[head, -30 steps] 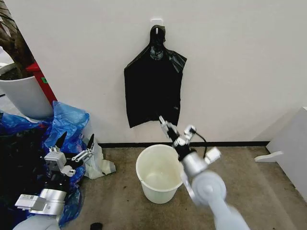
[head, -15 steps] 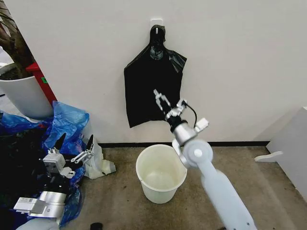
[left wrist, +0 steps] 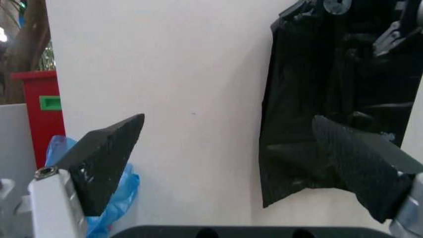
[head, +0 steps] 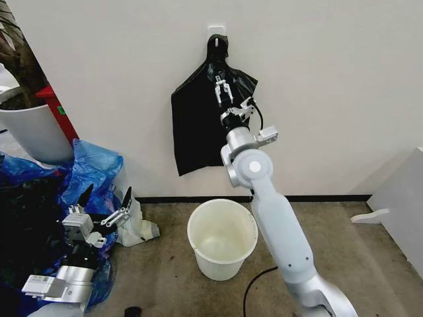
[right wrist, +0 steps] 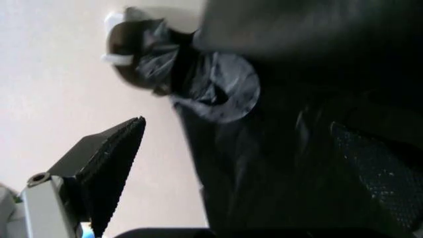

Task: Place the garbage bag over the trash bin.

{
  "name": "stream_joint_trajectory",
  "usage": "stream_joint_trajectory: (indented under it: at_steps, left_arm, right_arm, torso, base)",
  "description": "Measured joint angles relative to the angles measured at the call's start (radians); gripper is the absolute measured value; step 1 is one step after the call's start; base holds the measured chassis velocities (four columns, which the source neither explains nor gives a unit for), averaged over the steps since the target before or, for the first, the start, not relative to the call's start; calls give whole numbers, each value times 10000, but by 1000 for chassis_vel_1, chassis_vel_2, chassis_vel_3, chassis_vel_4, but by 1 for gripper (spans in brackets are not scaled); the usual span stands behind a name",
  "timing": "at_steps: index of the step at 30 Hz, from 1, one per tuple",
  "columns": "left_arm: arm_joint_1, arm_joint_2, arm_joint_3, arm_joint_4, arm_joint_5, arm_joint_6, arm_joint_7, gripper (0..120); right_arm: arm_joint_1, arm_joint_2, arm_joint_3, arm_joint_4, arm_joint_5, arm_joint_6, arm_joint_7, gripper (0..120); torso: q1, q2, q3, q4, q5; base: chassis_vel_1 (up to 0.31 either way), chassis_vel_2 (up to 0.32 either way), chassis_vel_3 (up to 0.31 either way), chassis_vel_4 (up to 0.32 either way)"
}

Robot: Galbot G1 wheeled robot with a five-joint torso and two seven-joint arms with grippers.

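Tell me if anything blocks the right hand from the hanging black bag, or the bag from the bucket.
Nothing visible does. The right hand, open, is right at the garbage bag hanging from the wall hook. The trash bin stands open on the floor below the bag, with no lid.

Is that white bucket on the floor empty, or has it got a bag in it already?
Empty. The trash bin shows bare walls; the garbage bag hangs on the wall.

The left gripper (left wrist: 244, 163) has its two dark fingers (left wrist: 109, 158) spread wide apart, holding nothing. Past them, the garbage bag (left wrist: 317, 109) hangs flat against the pale wall (left wrist: 172, 89). Part of the other arm's gripper (left wrist: 396, 32) sits against the bag's upper part. A red bin (left wrist: 41, 119) and a blue plastic bag (left wrist: 122, 186) lie off to one side.
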Motion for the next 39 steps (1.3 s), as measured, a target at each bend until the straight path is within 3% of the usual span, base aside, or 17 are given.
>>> stream_joint_trajectory:
  at_steps: [39]
  left_arm:
    - [418,-681,-21,-562,597,0,94,100]
  right_arm:
    - [1231,80,-339,-673,51,-104,127,99]
  torso:
    - [0,2,-1,1,0]
  base:
    - [0,0,0,0]
